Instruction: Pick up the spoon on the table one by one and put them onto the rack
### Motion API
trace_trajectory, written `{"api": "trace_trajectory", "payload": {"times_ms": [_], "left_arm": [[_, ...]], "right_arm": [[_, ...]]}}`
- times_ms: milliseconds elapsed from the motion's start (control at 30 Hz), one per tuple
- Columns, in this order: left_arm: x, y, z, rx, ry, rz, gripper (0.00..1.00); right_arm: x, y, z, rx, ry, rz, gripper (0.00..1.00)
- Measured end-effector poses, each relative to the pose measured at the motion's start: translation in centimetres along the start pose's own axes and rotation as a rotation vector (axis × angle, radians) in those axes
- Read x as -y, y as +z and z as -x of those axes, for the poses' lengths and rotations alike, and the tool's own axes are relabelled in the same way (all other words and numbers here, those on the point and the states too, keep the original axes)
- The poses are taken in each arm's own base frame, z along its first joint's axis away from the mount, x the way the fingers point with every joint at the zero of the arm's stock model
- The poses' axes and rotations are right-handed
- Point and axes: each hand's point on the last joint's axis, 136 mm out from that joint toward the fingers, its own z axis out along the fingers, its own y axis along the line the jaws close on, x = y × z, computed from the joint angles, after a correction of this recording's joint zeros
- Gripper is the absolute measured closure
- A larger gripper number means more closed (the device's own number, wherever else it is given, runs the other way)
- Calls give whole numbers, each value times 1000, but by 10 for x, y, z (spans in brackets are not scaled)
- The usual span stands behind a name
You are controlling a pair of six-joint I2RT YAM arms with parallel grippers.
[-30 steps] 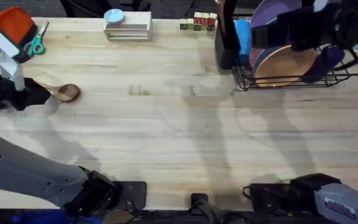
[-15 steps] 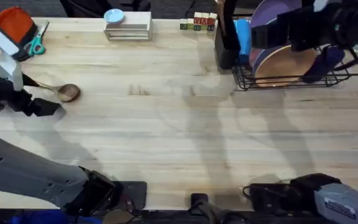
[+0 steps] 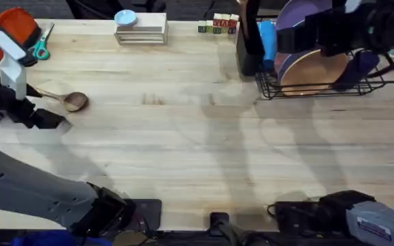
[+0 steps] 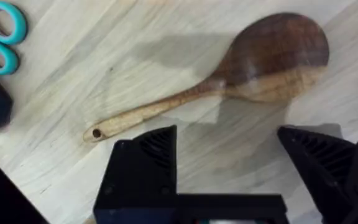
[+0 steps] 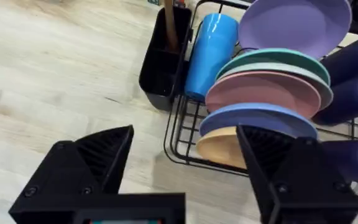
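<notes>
A brown wooden spoon lies flat on the table at the far left, its bowl pointing right. My left gripper is just on the near side of it, low over the wood. In the left wrist view its fingers stand wide open, with the spoon lying just beyond the tips and untouched. My right gripper is open and holds nothing. It hovers in front of the black wire rack. A brown wooden handle stands in the rack's black utensil holder.
Teal-handled scissors and an orange-red object lie behind the spoon at the far-left corner. A white stand and small blocks line the back edge. The rack holds plates and a blue cup.
My left gripper has shifted from over the spoon's handle to its near side, slightly to the right. The spoon and the right arm have not moved.
</notes>
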Motion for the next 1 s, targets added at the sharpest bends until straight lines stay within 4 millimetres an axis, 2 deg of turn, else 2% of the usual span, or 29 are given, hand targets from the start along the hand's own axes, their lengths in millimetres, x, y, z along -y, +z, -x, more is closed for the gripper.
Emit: {"api": "trace_trajectory", "payload": {"times_ms": [233,400,600,767,1000], "left_arm": [[-8,-6,-6,-51,103,12,8],[-11,-5,9,26,244,31,7],[-29,-6,24,81,356,111,7],[-38,-7,27,87,385,148,8],[-35,2,24,95,379,130,8]], "right_arm": [[0,0,0,0,0,0,5],[0,0,0,0,0,0,5],[0,0,0,0,0,0,5],[0,0,0,0,0,0,5],[0,0,0,0,0,0,5]]}}
